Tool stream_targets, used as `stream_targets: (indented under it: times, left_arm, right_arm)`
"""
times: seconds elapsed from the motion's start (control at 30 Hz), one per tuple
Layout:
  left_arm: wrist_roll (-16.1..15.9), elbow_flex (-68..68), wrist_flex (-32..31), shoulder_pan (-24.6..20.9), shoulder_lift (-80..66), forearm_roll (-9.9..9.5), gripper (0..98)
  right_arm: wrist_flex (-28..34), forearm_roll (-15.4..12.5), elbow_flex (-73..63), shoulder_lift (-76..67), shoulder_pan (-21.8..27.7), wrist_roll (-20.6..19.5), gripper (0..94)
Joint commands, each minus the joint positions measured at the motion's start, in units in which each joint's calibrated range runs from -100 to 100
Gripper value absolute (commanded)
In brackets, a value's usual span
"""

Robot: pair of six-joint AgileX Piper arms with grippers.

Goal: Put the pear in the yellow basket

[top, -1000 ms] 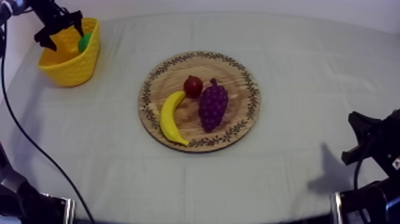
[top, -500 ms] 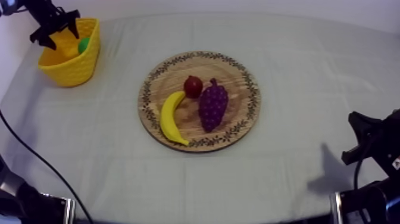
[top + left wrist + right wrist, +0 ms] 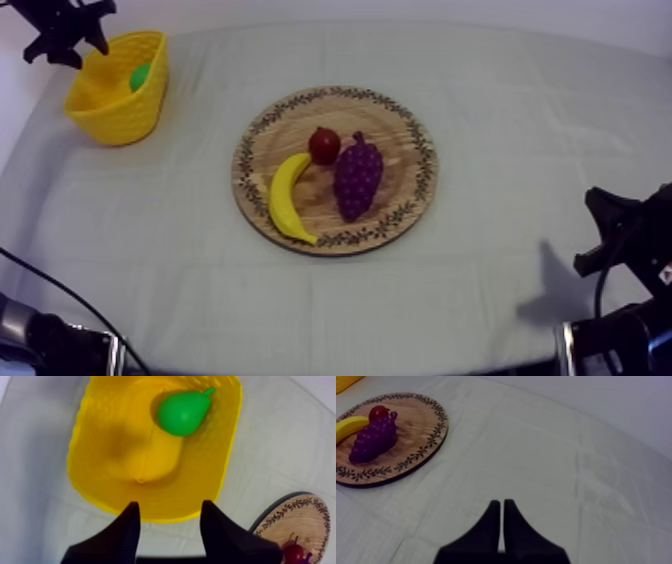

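Green against yellow from above: the green toy pear [image 3: 141, 75] lies inside the yellow ribbed basket [image 3: 120, 115]. The left tool [image 3: 62, 32], over that basket a second ago, has lifted clear above it, so the drop looks finished. The round wooden board with a patterned rim [image 3: 335, 238] holds the yellow banana [image 3: 285, 195], purple grapes [image 3: 357, 178] and small red fruit [image 3: 323, 145]. The grey-white cloth tabletop [image 3: 520, 110] lies lightly creased, with a pale wall beyond.

Left wrist view: the tool's fingers stand wide apart, empty, above the pear.

Right wrist view: the right tool [image 3: 501, 521] is pressed into a narrow wedge, gripping nothing.
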Motion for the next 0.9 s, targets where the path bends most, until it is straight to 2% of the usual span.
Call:
stream_targets:
  times: [0.0, 0.3, 0.67, 0.87]
  left_arm:
    - [0.1, 2.0, -0.1, 0.0, -3.9, 0.02, 40.8]
    - [0.1, 8.8, -0.1, 0.6, -17.0, -0.07, 27.6]
    - [-0.2, 17.5, -1.6, 2.2, -28.9, -0.24, 3.8]
    - [-1.5, 24.4, -6.1, 4.5, -37.0, -0.89, 0.5]
  right_arm:
    - [0.0, 0.0, 0.0, 0.0, 0.0, 0.0, 0.4]
    - [0.0, 0.0, 0.0, 0.0, 0.0, 0.0, 0.4]
    - [0.0, 0.0, 0.0, 0.0, 0.0, 0.0, 0.4]
    - [0.0, 0.0, 0.0, 0.0, 0.0, 0.0, 0.4]
